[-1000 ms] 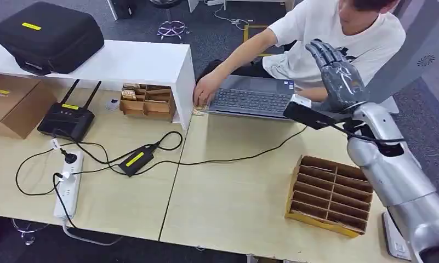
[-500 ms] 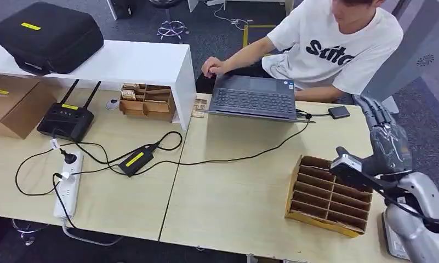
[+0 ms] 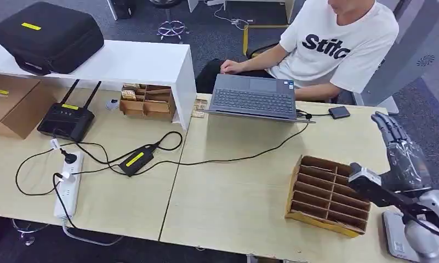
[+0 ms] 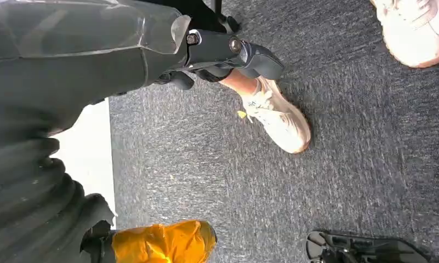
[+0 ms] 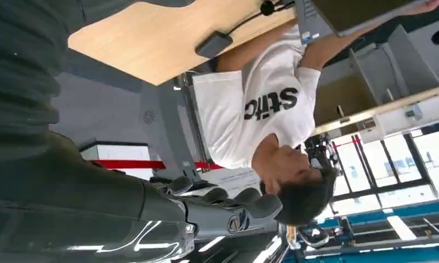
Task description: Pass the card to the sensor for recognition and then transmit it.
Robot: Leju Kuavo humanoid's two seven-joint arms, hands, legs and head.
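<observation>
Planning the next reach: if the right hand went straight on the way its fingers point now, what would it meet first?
The right hand is open, fingers aimed away from the robot past the table's right edge. Nothing stands directly in line; the small black box lies off to its left. Beyond is floor and the seated person's side, though depth is unclear.

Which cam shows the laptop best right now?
Head view: the laptop sits open on the table, keyboard fully visible, in front of the seated person. The right wrist view catches just part of it at the picture's edge. The left wrist view looks at the floor.
</observation>
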